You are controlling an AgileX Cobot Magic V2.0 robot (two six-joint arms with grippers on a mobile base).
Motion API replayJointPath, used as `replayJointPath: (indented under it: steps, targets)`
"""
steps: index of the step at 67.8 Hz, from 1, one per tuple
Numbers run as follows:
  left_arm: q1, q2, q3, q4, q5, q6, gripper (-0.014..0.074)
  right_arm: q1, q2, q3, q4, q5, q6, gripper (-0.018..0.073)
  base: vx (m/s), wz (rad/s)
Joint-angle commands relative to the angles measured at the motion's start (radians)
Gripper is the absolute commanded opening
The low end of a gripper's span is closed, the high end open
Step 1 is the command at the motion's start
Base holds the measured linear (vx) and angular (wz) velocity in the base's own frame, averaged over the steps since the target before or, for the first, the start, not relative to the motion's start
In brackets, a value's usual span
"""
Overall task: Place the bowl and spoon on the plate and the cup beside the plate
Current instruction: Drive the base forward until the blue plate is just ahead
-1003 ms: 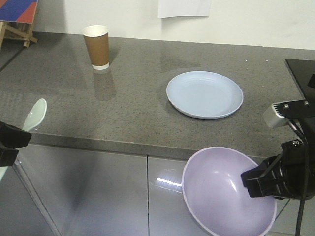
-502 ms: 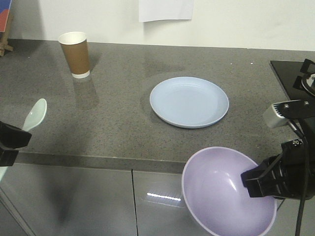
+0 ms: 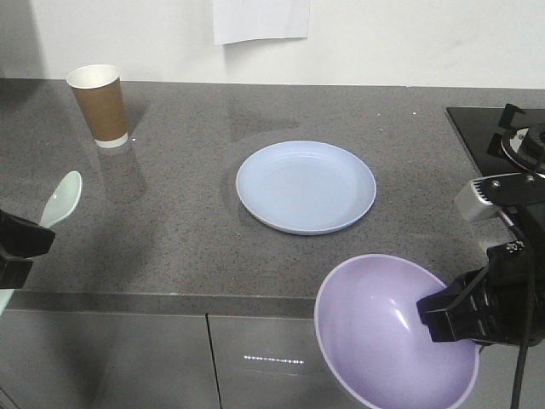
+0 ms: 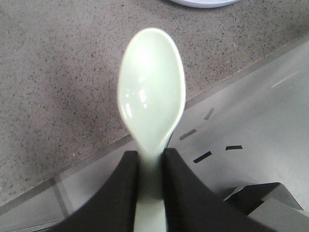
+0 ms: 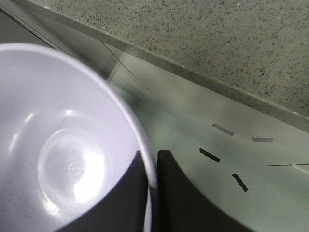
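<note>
- Bowl (image 3: pixel 396 332): one, empty, tilted, rim pinched tight in right gripper (image 5: pixel 150 162), hanging off counter (image 3: pixel 187 239) edge at five o'clock from plate (image 3: pixel 306 187).
- Plate: one, bare, flat on counter.
- Cup (image 3: pixel 98 105): one, upright at ten o'clock from plate, contents unseen.
- Spoon (image 3: pixel 61 198): one, handle clamped in left gripper (image 4: pixel 150 164), scoop empty, poking up at eight o'clock from plate.

Light: soft, even; your front view is bright. Shadow: faint, beside the cup (image 3: pixel 96 104). Glare: white spots on the spoon (image 4: pixel 151 92) scoop ahead of the left gripper (image 4: pixel 149 155); sheen inside the bowl (image 5: pixel 63 159) beside the right gripper (image 5: pixel 151 159). Blur: focus lost nearest both grippers.
</note>
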Motion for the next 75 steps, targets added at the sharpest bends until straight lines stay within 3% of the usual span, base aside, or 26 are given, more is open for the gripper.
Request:
replayJointPath:
  steps: [1,75]
  targets:
    - [-0.004,-0.019,-0.025,-0.034,-0.044,0.001,0.0065,0.0,-0.017,-0.024,0.026,-0.034,-0.002,-0.0001,0.06,-0.06]
    - [-0.004,-0.019,-0.025,-0.034,-0.044,0.001,0.0065,0.0,-0.017,-0.024,0.026,-0.033,-0.003,-0.0001,0.05,-0.02]
